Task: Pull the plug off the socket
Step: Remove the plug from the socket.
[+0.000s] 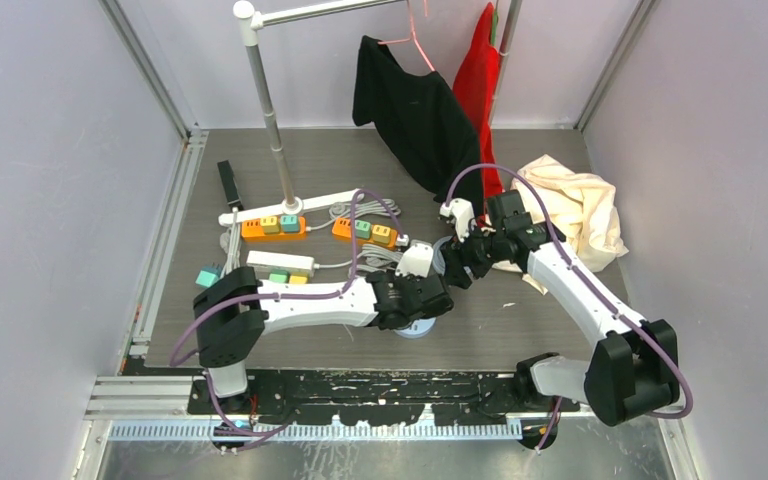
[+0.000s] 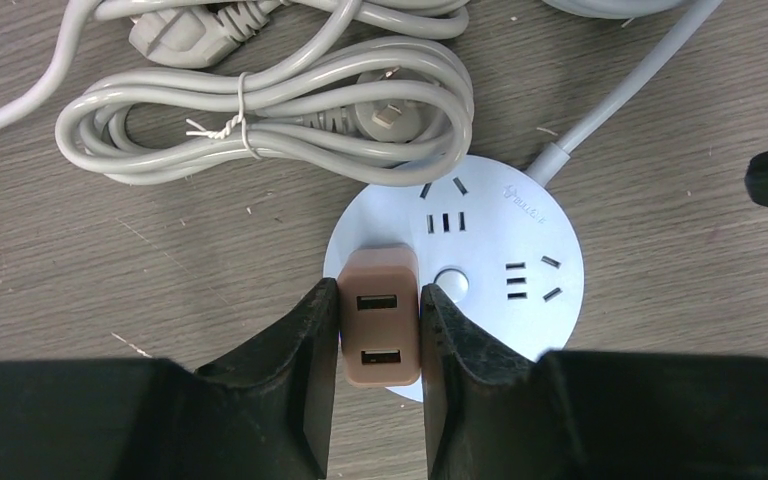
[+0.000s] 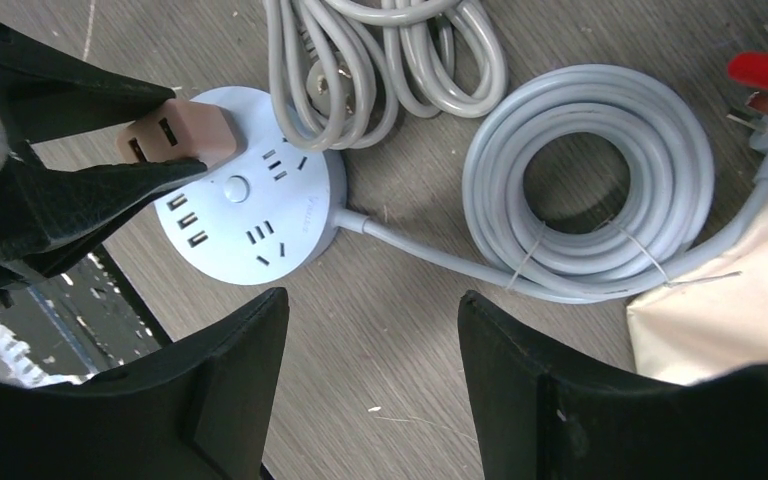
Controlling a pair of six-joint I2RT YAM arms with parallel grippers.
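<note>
Closest to the lens on the left arm are two fat black fingers [image 2: 280, 390]. They squeeze a little brown plug [image 2: 380, 318] between them. So the left jaws are closed on the plug, one finger on each side. The plug has two small slots in its top. It stands on the round, pale socket [image 2: 505, 245], right at the rim on the side nearest the left arm.

The socket lies flat on the grey tabletop [image 2: 110, 290]. It has a round button in the middle and rows of holes around it. A bundle of grey cable [image 2: 260, 110], tied with a thin wire, lies just past the socket and touches its edge. A pale cord comes out of the socket's side and runs to a big round coil [image 3: 590, 180] near it.

The right jaws are open, with nothing between them. They hang over the bare tabletop close to the socket, and the socket and the coil both lie just ahead of them. A cream cloth [image 3: 720, 310] lies against the coil on its far side.

Farther back on the tabletop there are orange power strips [image 1: 273, 228] and a white one [image 1: 280, 262]. Behind them stands a metal pole [image 1: 268, 100]. A black shirt [image 1: 410, 110] and a red cloth [image 1: 478, 80] hang from the rail at the back.
</note>
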